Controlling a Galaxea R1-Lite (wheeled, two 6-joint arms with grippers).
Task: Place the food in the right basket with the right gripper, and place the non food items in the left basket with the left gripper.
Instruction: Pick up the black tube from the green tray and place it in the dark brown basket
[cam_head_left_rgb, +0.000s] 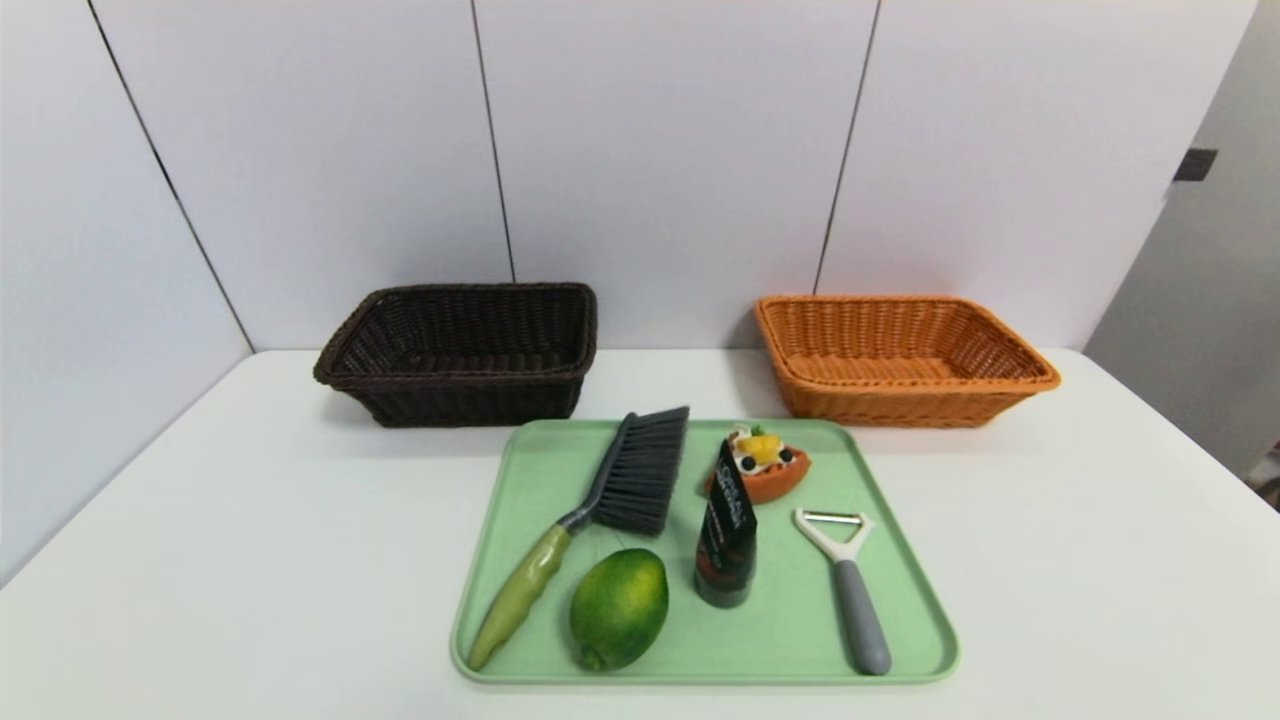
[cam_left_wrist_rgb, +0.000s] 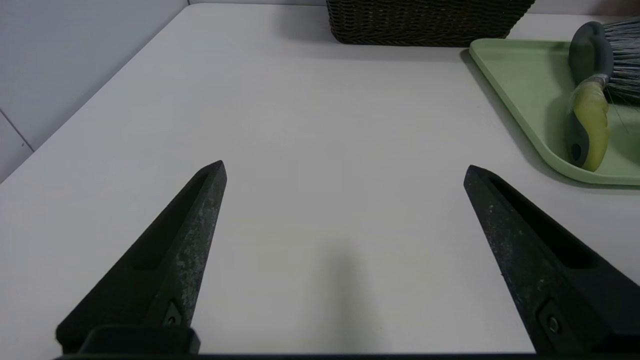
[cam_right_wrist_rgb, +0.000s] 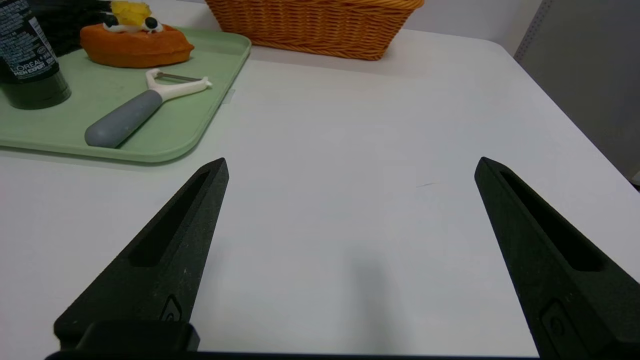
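Hiding part of the pastry (cam_head_left_rgb: 768, 468), the black tube (cam_head_left_rgb: 727, 535) stands upright.

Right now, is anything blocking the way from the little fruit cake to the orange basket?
Nothing visible is. The fruit tart sits at the far edge of the green tray, and the orange basket stands just beyond on bare table. The black tube stands in front of the tart, nearer the robot.

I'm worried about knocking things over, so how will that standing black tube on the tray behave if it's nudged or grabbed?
The black tube stands upright on its narrow cap, tall above a small base, so a nudge would probably tip it. Its glossy surface may be slippery.
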